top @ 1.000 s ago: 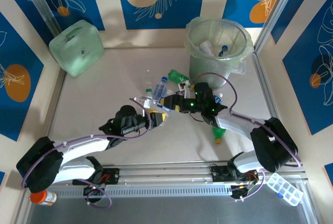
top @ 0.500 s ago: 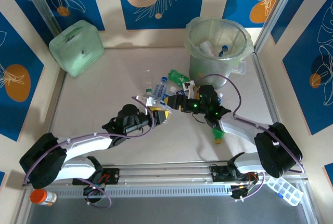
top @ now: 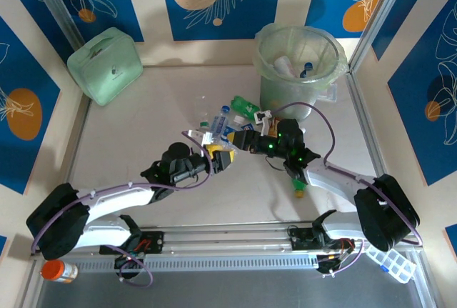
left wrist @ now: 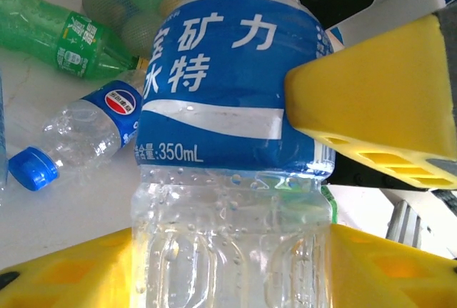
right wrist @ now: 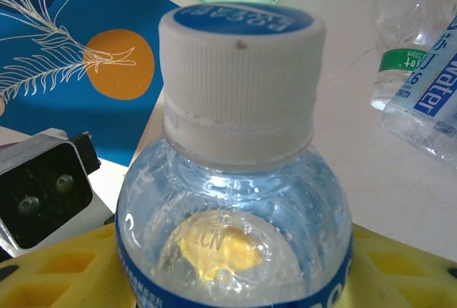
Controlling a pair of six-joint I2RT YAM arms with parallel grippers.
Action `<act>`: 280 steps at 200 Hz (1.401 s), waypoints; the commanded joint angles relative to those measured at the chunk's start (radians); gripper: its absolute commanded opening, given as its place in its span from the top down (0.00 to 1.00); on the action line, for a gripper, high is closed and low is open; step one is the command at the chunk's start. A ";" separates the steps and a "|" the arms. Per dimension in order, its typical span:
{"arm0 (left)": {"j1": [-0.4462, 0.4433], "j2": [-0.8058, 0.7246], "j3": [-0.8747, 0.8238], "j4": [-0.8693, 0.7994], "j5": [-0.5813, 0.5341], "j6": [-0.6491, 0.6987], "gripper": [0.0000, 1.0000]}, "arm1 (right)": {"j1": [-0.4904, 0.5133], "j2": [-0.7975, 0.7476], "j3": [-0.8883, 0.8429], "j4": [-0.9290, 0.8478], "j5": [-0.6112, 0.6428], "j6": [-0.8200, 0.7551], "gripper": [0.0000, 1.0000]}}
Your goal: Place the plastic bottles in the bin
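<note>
A clear plastic bottle with a blue label and a white cap hangs between both arms above the table's middle. My left gripper has its yellow fingers against both sides of the bottle's lower body. My right gripper is closing on its upper body, one finger pressing the label. More bottles lie behind: a green one and a Pepsi one. Another green bottle lies under the right arm. The bin stands at the far right with bottles inside.
A mint-green case sits at the far left corner. An orange-capped jar and a clear compartment box lie beyond the rail at the near edge. Loose bottles crowd the space between the grippers and the bin.
My right gripper has risen a little and is closing round the bottle that my left gripper holds up. The left fingers now stand wider apart on it.
</note>
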 commanded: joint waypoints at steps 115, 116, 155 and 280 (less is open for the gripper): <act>0.000 -0.391 0.134 -0.701 -0.340 0.119 0.10 | 0.092 -0.234 0.108 -0.381 0.247 -0.263 0.46; 0.000 -0.392 0.134 -0.706 -0.348 0.116 0.09 | 0.093 -0.237 0.111 -0.387 0.254 -0.266 0.46; 0.000 -0.413 0.099 -0.732 -0.457 0.054 0.10 | 0.081 -0.280 0.270 -0.626 0.410 -0.315 0.47; 0.000 -0.399 -0.013 -0.596 -0.492 -0.035 0.10 | -0.310 0.198 1.212 -1.096 0.522 -0.476 0.48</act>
